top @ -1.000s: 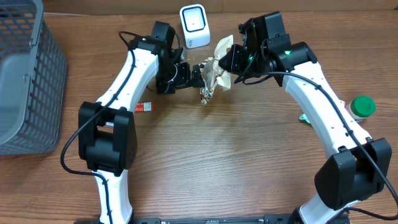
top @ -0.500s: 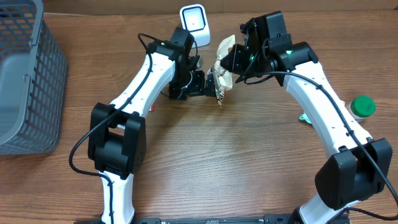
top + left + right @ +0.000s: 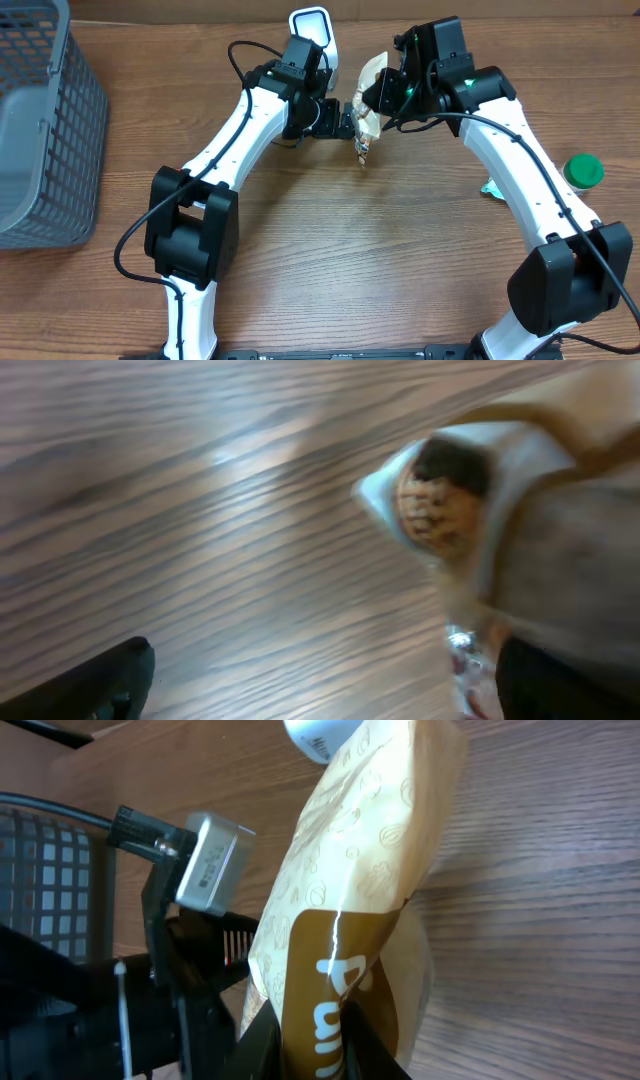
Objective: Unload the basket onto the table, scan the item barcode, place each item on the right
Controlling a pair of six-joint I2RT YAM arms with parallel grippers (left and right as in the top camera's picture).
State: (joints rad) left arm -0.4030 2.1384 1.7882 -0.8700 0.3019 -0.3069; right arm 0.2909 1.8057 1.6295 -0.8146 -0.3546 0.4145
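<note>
Wood table (image 3: 380, 260): bare, open room across the lower centre of the frame, with crowding only along the top edge.

Right gripper (image 3: 376, 98) is clenched on the bag (image 3: 366, 135), top centre. The bag's long side runs down the frame. Left gripper (image 3: 347, 120) has its jaws spread wide and grasps nothing. It sits just left of the bag; cannot tell whether they touch.

Scanner (image 3: 312, 35) is just up-left of the bag, at the top edge. Basket (image 3: 80, 130) is hard against the left edge, well apart. Green-capped bottle (image 3: 583, 172) is near the right edge, well apart.

Count: two arms, one bag, one scanner, one basket, one bottle.
</note>
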